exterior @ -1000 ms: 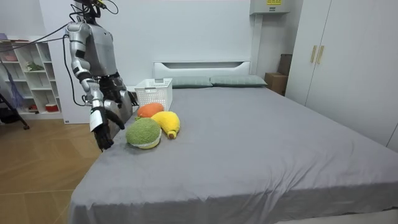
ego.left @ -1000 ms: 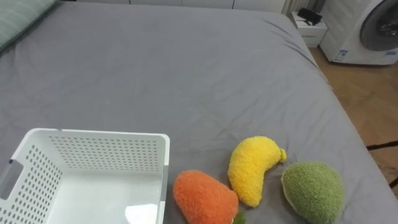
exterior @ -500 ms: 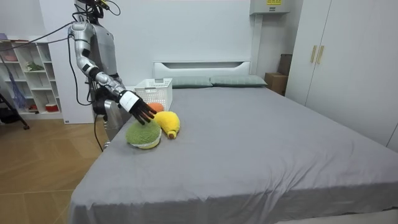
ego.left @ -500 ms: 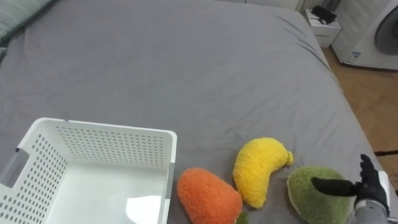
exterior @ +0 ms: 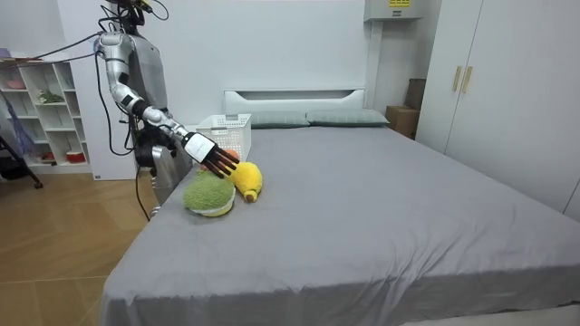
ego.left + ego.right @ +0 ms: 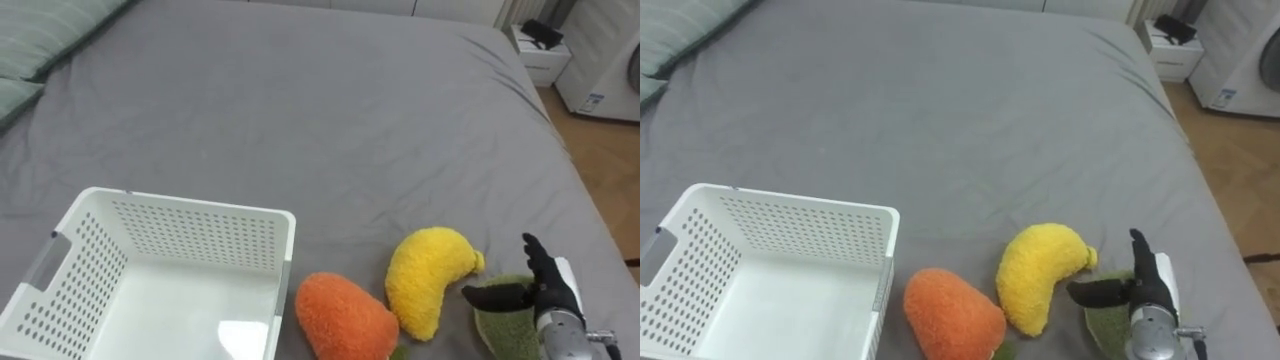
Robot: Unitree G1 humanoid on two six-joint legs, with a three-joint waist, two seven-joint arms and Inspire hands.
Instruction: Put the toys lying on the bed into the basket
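Right robot hand (image 6: pixel 545 290) — fingers spread wide — hovers over the green plush toy (image 6: pixel 500 328)

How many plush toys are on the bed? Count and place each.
3. The orange toy lies beside the basket, the yellow toy right of it, the green toy farthest right, below the open right hand. The basket's near end is cut off.

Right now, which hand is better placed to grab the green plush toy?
Right. The right hand is open and reaches over the green toy, with its thumb pointing toward the yellow toy. The green toy lies farthest to the robot's right, and the white basket sits on its left.
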